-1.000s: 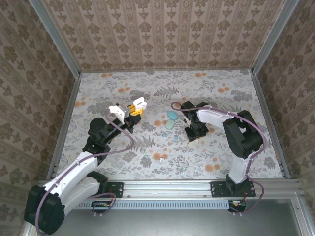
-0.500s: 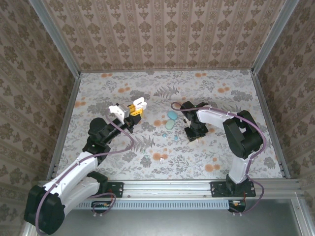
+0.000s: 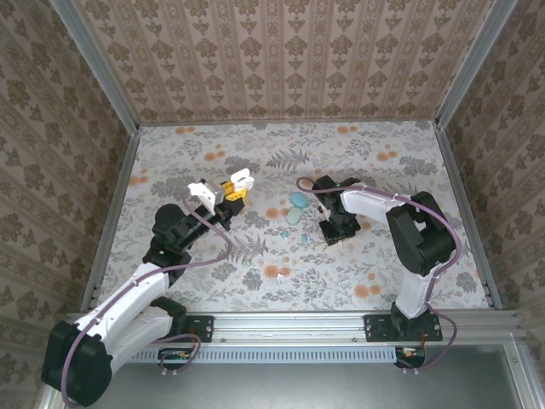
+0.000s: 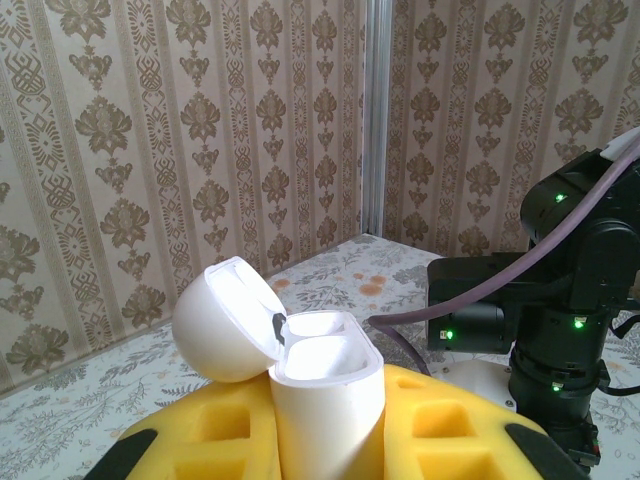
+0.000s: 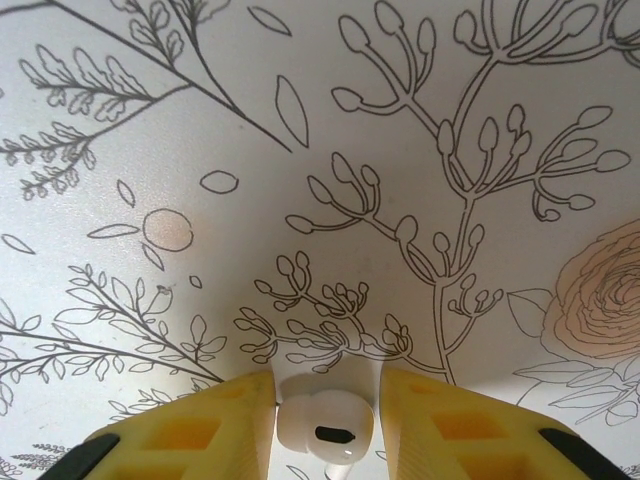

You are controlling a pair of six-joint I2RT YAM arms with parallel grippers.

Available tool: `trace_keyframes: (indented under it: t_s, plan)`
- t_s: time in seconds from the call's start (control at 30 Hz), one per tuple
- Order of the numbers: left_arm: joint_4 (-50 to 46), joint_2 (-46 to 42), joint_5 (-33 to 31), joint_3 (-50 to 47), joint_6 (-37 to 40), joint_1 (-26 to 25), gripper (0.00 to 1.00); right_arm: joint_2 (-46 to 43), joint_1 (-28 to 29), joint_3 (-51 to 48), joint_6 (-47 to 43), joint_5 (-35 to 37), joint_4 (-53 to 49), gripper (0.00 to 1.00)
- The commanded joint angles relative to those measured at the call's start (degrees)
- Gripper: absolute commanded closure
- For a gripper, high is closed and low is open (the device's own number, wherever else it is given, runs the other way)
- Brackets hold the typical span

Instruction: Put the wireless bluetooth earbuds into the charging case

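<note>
Over the last second, barely anything shifts. The right gripper (image 5: 325, 388), low over the flowered table (image 5: 300, 150), has narrowed a hair around the white earbud (image 5: 322, 425) between its yellow fingers (image 5: 200, 440).

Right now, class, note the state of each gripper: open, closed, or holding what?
Left gripper: closed on the white charging case, whose lid is open.
Right gripper: partly open around a white earbud.

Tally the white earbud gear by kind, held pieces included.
White charging case: 1, open, in the left pincer.
White earbuds: 2, one between the right pincer's open fingers, one loose on the table.
Total: 3.
</note>
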Motion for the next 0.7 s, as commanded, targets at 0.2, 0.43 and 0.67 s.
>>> trace_keyframes:
  t_s: [0.2, 0.43, 0.67]
  plan:
    - [1.34, 0.22, 0.91, 2.67, -0.75, -0.36, 0.82, 0.33, -0.55, -1.42, 0.38, -0.02, -2.81, 0.62]
    - [1.94, 1.56, 1.43, 3.2, -0.9, -0.45, 0.82, -0.25, -0.59, -1.12, 0.14, 0.47, -3.53, 0.61]
    - [2.0, 1.99, 1.55, 3.55, -0.83, -0.54, 0.82, -0.65, -0.8, -1.57, 0.41, -1.0, -3.04, 0.62]
